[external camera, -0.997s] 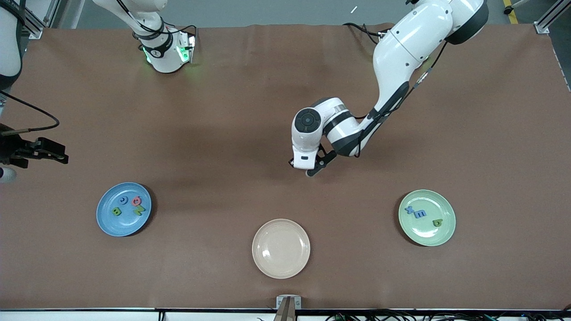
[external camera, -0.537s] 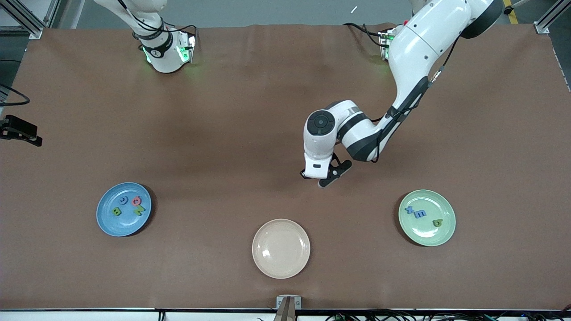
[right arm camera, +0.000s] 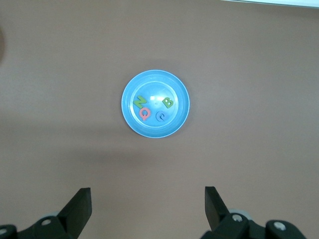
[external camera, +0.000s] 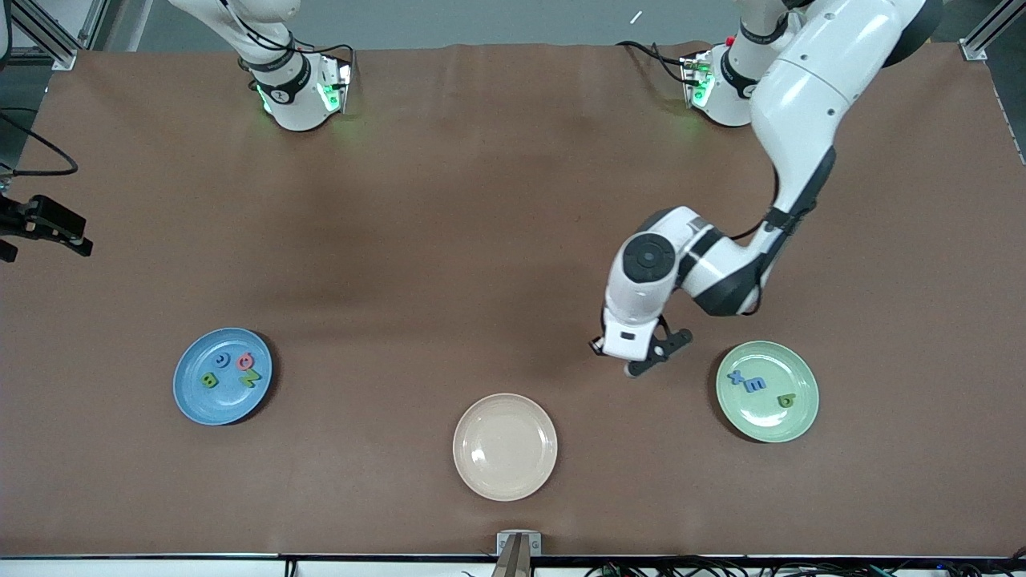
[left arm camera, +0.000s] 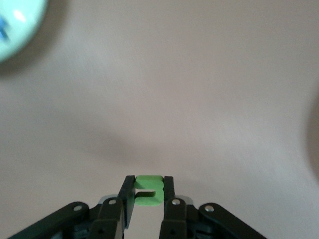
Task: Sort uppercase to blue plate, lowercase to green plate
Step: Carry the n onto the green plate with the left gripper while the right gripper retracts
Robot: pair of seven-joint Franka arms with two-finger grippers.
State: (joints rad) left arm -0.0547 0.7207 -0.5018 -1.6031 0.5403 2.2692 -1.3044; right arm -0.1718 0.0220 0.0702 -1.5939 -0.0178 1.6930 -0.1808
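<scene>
My left gripper (external camera: 635, 362) (left arm camera: 148, 192) is shut on a small green foam u (left arm camera: 148, 190), a lowercase letter. It hangs over bare table beside the pale green plate (external camera: 763, 422) (left arm camera: 17, 27). That plate carries a blue x (external camera: 736, 376), a blue m (external camera: 754, 385) and a green b (external camera: 785, 400). On the blue plate (external camera: 192, 402) (right arm camera: 155, 130) lie the uppercase letters: green B (external camera: 210, 381), blue C (external camera: 223, 361), pink Q (external camera: 245, 362) and green Z (external camera: 252, 377). My right gripper (external camera: 50, 226) (right arm camera: 148, 206) waits open and empty, high up at the right arm's end of the table.
A bare beige plate (external camera: 505, 446) sits between the two coloured plates, nearest the front camera. Brown table mat (external camera: 449, 240) spreads around all three plates. Both arm bases stand along the table's edge farthest from the camera.
The left arm has carried the green u from over the table's middle toward the green plate. The right gripper drew back toward the table's end.
</scene>
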